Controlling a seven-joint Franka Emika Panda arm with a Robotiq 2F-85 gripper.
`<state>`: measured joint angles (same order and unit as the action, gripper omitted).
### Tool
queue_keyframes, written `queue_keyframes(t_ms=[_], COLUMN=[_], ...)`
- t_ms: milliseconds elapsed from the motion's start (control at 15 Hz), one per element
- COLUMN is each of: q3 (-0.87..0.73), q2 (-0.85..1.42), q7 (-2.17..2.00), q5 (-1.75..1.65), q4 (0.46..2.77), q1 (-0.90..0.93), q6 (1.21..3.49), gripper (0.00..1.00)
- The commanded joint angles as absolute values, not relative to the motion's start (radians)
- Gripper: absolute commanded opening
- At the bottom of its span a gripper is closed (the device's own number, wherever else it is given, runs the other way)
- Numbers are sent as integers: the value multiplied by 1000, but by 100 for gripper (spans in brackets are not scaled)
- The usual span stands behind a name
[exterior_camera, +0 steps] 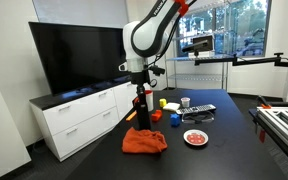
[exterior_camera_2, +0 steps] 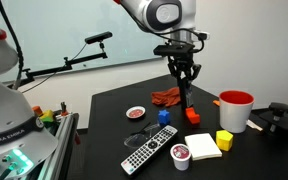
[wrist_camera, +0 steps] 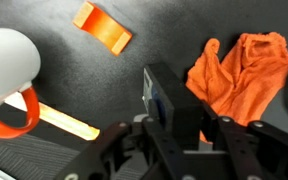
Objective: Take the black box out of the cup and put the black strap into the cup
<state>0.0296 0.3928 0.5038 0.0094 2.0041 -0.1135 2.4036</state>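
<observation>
The gripper [exterior_camera_2: 187,87] pinches the top of the black box [exterior_camera_2: 188,102], which stands upright just beside the orange cloth [exterior_camera_2: 167,97], well apart from the cup [exterior_camera_2: 236,112]. Whether its base rests on the worktop [exterior_camera_2: 106,126] is unclear. To set it down well, seat the base flat, clear of the cloth's edge, part the jaws fully, then rise straight up so neither finger tips it. I cannot make out the black strap.

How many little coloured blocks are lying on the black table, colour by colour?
Orange block: 1
Blue block: 1
Yellow block: 1
Total: 3
</observation>
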Motion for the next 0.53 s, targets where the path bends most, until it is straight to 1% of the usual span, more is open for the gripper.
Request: queue_keyframes(t_ms=[0,67,200,467], q3=[38,37,32,19], q2=[362,361,360,352], q7=[532,530,503,362], q5=[-11,-11,-9,16], q4=[2028,2029,2034,2080], q1=[-125,-124,-120,-111], q6=[2424,2425,2445,2666], gripper=[13,7,8,8])
